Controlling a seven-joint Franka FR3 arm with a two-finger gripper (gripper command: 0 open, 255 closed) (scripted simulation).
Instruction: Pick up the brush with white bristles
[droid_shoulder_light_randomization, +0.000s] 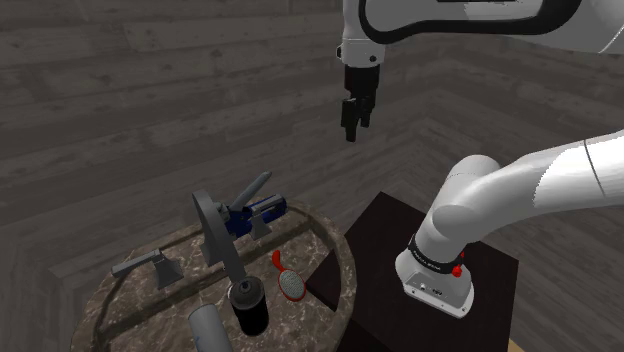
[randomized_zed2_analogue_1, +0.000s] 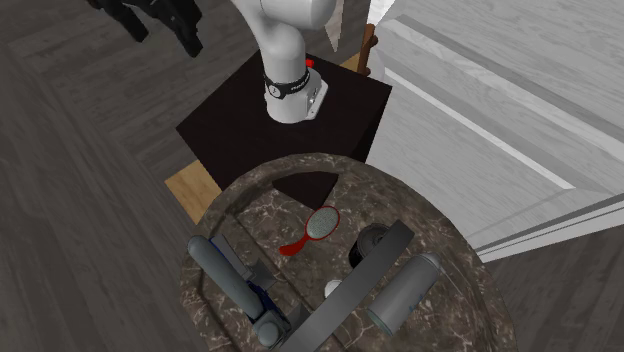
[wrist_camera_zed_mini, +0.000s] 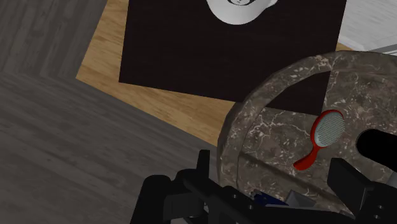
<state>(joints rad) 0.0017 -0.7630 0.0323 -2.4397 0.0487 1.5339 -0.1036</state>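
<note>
So, nothing done yet: the brush (droid_shoulder_light_randomization: 290, 284), with a red handle and a pale round bristle head, lies flat on the round stone-look surface (droid_shoulder_light_randomization: 125, 305). It's in the lower middle of the shoulder view, near the rim by the dark stand (droid_shoulder_light_randomization: 385, 240) and just beside a black bottle (droid_shoulder_light_randomization: 250, 306). My claw (droid_shoulder_light_randomization: 351, 125) hangs in the upper middle of that frame, pointing down, well above the brush and apart from it. In the wrist view its fingers are spread with nothing between them. The forearm comes in from the upper right and the elbow is bent over the stand. Left, I'd say: descend, close on the handle, lift.
</note>
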